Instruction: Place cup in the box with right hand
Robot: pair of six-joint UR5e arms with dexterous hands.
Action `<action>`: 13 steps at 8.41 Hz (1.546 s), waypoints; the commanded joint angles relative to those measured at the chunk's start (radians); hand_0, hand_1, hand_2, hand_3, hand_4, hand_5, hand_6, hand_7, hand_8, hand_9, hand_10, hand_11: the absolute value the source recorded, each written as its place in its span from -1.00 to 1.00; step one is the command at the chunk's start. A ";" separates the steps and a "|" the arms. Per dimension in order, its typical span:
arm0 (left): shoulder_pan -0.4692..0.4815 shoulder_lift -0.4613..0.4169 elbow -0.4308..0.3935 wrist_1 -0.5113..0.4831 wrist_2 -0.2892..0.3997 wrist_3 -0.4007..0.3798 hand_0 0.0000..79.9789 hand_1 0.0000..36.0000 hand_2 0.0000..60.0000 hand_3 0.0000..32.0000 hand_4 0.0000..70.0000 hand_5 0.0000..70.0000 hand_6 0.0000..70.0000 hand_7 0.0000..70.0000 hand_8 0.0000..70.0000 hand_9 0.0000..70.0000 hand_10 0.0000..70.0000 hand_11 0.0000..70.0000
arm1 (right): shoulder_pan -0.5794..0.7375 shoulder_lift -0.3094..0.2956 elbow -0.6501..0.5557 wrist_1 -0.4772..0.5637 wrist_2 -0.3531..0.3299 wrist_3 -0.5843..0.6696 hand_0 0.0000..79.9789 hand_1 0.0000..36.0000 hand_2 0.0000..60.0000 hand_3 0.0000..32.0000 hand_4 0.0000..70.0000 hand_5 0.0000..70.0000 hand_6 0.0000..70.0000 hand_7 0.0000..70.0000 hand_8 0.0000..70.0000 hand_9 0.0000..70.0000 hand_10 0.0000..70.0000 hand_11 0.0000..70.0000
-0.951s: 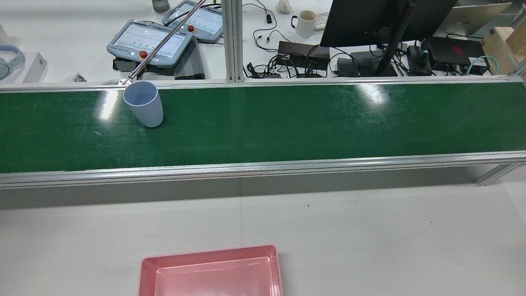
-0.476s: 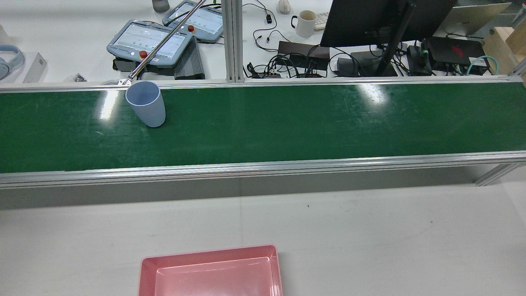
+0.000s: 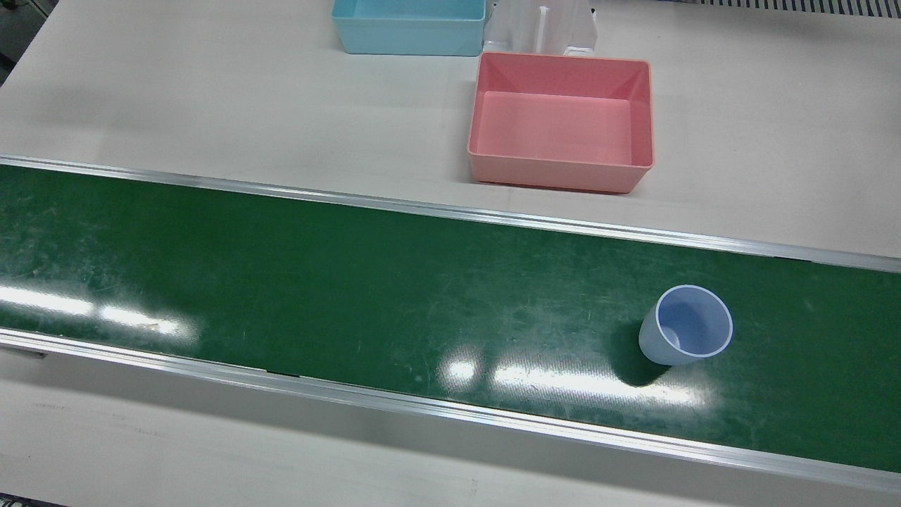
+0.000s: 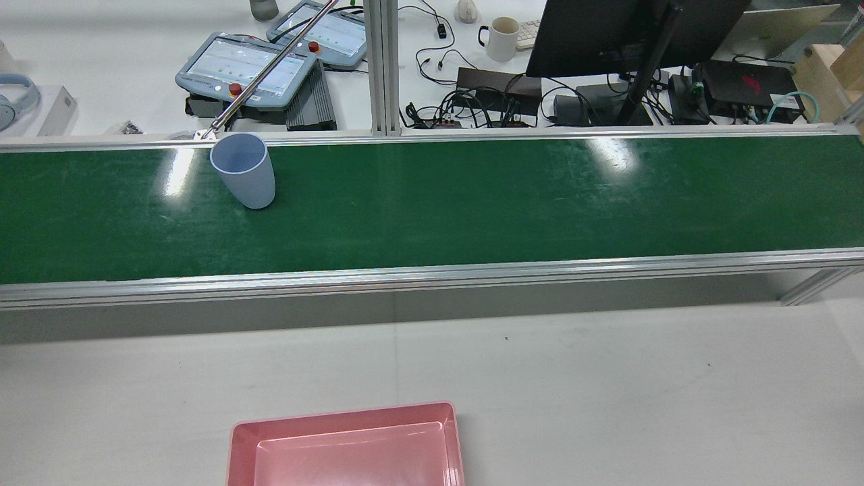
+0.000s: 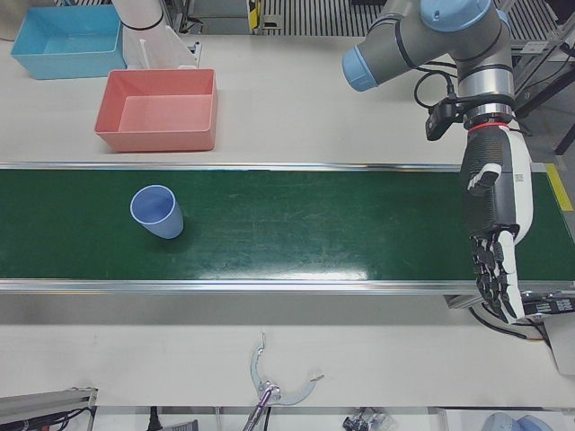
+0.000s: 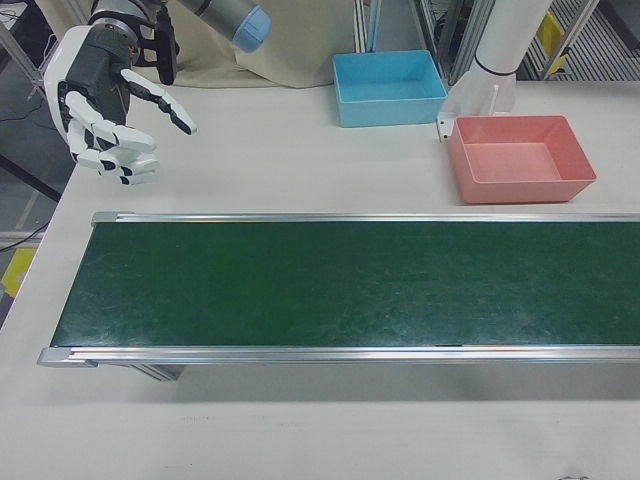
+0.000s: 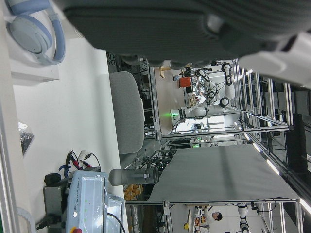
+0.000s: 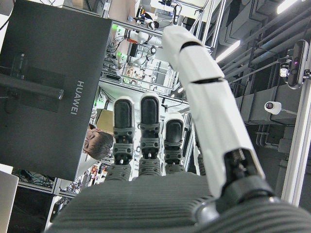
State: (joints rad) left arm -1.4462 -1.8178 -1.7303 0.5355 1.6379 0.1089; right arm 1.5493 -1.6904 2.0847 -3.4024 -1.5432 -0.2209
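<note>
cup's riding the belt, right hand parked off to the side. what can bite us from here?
1. The cup stands on the left-arm half of the green belt; the open right hand waits beyond the opposite end, so the catch probably depends on timing.
2. The cup is upright but tall for its base: a sideways touch by the fingers could tip it.
3. The pink box and a blue box sit close together; a misjudged drop might land in the wrong one.

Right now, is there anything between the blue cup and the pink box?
Only bare green belt, its metal rail and a strip of table separate the cup from the pink box, seen in the front view.
</note>
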 commanded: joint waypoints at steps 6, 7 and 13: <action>0.000 0.000 0.000 0.000 -0.001 0.000 -1.00 -1.00 -1.00 -1.00 -1.00 -1.00 -1.00 -1.00 -1.00 -1.00 -1.00 -1.00 | 0.000 0.000 0.000 0.000 0.000 0.000 1.00 1.00 -0.44 -1.00 -0.56 -0.44 -0.47 0.85 0.05 0.32 -0.19 0.26; 0.000 0.000 0.000 0.001 -0.001 0.000 -1.00 -1.00 -1.00 -1.00 -1.00 -1.00 -1.00 -1.00 -1.00 -1.00 -1.00 -1.00 | 0.000 0.000 0.000 0.000 0.000 0.000 1.00 1.00 -0.46 -1.00 -0.57 -0.44 -0.47 0.85 0.05 0.31 -0.20 0.25; 0.000 0.000 0.000 0.000 -0.001 0.000 -1.00 -1.00 -1.00 -1.00 -1.00 -1.00 -1.00 -1.00 -1.00 -1.00 -1.00 -1.00 | 0.000 0.000 0.000 0.000 0.000 0.000 1.00 1.00 -0.47 -1.00 -0.56 -0.44 -0.47 0.85 0.05 0.32 -0.19 0.26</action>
State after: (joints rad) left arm -1.4463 -1.8178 -1.7303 0.5354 1.6382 0.1089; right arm 1.5493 -1.6904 2.0847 -3.4024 -1.5432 -0.2209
